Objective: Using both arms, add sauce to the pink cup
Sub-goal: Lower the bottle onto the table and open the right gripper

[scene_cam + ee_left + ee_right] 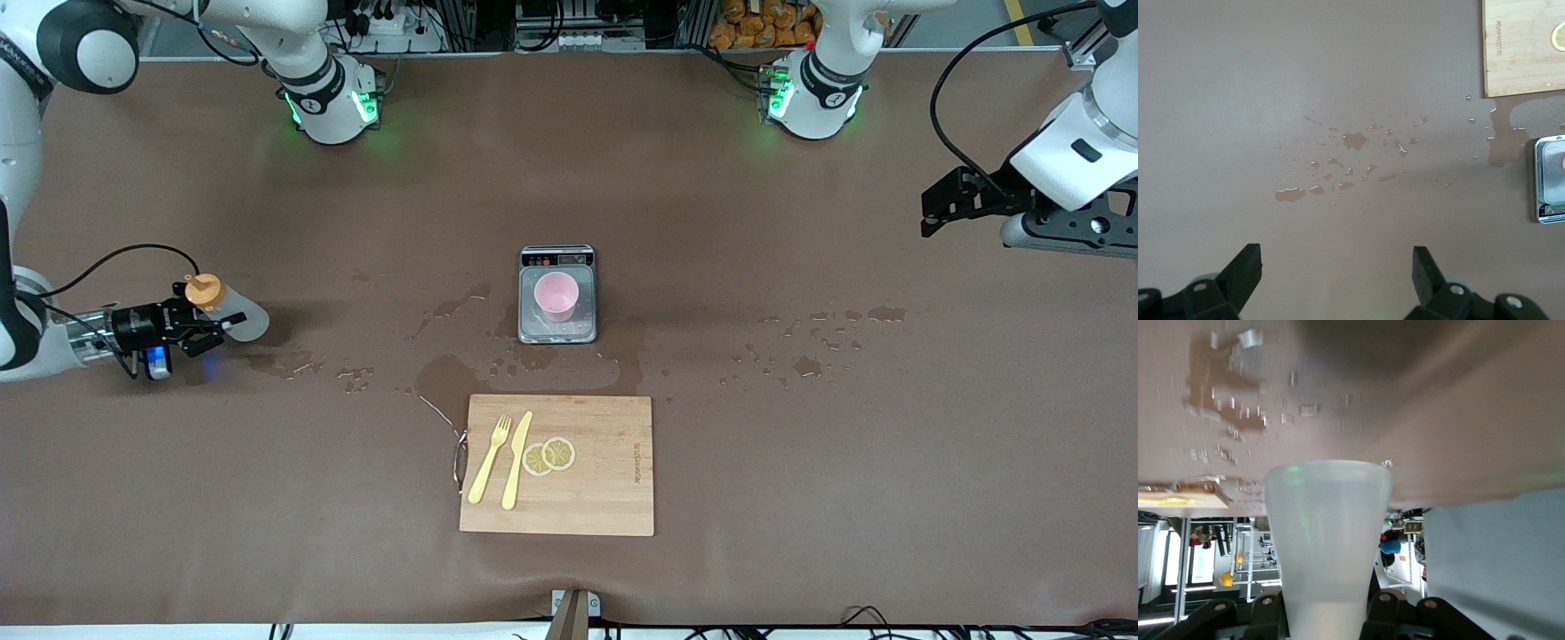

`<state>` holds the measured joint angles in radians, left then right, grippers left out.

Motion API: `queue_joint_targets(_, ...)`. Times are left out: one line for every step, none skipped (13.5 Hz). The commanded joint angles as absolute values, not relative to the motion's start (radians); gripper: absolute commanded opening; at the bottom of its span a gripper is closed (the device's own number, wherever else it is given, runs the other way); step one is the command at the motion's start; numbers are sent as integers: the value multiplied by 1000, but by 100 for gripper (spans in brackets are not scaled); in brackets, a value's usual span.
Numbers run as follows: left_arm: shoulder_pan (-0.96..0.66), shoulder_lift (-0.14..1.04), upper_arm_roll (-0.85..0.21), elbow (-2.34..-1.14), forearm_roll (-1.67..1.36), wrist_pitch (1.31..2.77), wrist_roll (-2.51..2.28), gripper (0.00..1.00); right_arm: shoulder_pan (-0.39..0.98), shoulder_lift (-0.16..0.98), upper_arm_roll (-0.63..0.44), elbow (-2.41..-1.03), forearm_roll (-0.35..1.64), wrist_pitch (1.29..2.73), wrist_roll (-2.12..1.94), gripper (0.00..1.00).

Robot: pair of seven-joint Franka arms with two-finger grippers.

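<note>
The pink cup (557, 296) stands on the scale (557, 333) mid-table, contents indiscernible. The right gripper (197, 327) clenches the sauce bottle (224, 308) over the table's right-arm end. The left gripper (965, 206) waits, jaws released.

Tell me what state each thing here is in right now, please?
Sauce bottle: capped, held in the right gripper.
Right gripper: shut on the bottle, at the right arm's end of the table.
Left gripper: open, empty, waiting above the spills.
Pink cup: upright on the scale.
Fork and knife: lying flat on the cutting board.
</note>
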<state>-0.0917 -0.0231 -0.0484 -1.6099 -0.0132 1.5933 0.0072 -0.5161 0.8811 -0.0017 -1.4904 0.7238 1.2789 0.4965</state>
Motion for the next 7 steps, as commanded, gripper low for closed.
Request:
queue_joint_targets(-84,-25,-51,-1606,-23,1600,20,100,-538,911,17,-1474,696,1328,485,0)
queue_joint_targets(-84,-25,-51,-1606,-23,1600,20,100,-537,925,17,-1474,698,1331,483,0)
queue_joint_targets(-86,-25,-52,-1608,-23,1598,20,100,-537,934,17,-1474,699,1338,485,0)
queue_joint_targets(-86,-25,-52,-1608,-23,1598,21,100,-537,934,17,-1476,698,1350,483,0)
queue_joint_targets(-86,-25,-52,-1608,-23,1598,21,100,-537,937,17,-1477,699,1356,483,0)
queue_joint_targets(-86,-25,-52,-1608,-23,1595,21,100,-537,942,17,-1477,699,1358,483,0)
queue_joint_targets(-86,-25,-52,-1608,-23,1594,21,100,-535,946,18,-1476,701,1358,483,0)
